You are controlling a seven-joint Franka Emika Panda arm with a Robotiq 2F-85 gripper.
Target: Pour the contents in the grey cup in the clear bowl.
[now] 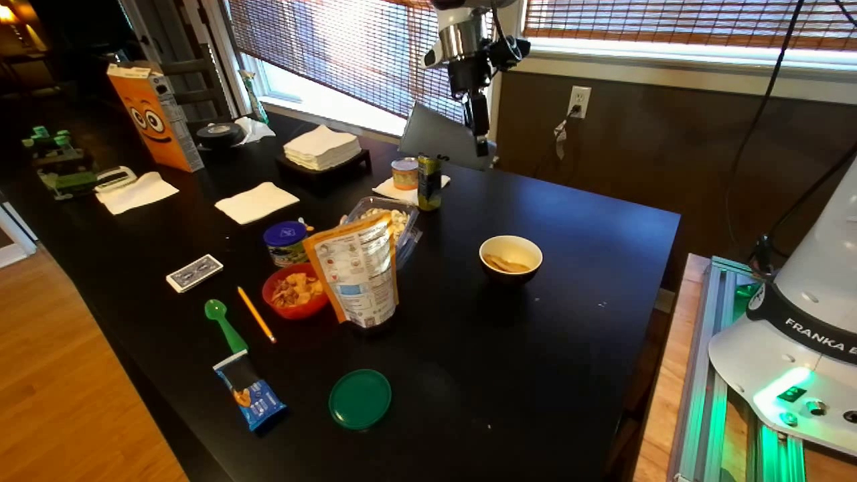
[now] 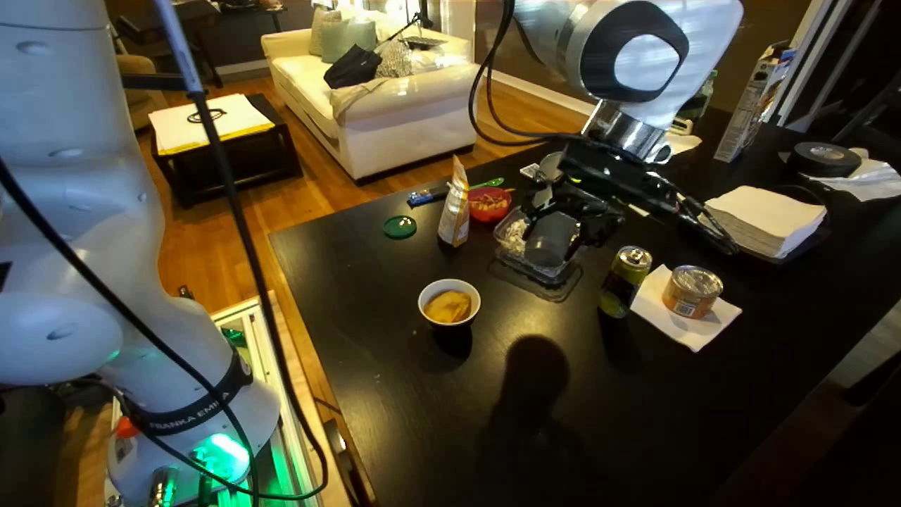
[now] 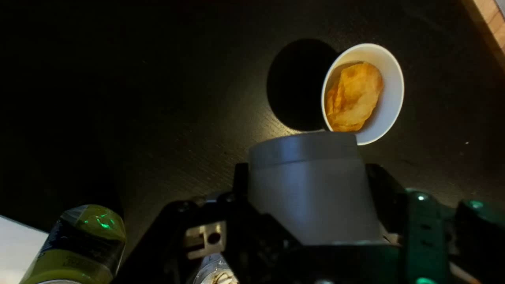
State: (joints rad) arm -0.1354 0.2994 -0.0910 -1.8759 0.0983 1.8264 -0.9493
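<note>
- Gripper (image 3: 307,187), nearest in the wrist view: its fingers stand only as far apart as the grey cup (image 3: 313,203) is wide, one against each side, so it has hold of the cup.
- Where the cup is: between the fingers, seemingly clear of the table (image 2: 394,408).
- Handling, as a guess: light and fairly stiff, its smooth wall apt to slip under a slack grip. Any contents are out of sight, so I cannot say how the weight would shift in a tilt.
- Where to hold: across two opposite sides near mid-height, leaving the mouth free; the present hold looks close to that.
- Looks: plain grey, round, with a soft shine down the side and a faint line near the end farthest from the gripper. Whether that end is the mouth, I cannot tell.
- Beyond the cup from the gripper stands the chip bowl (image 3: 389,98); lower than the gripper, partly behind the cup in an exterior view, lies the clear container (image 2: 519,262) I take for the clear bowl.
</note>
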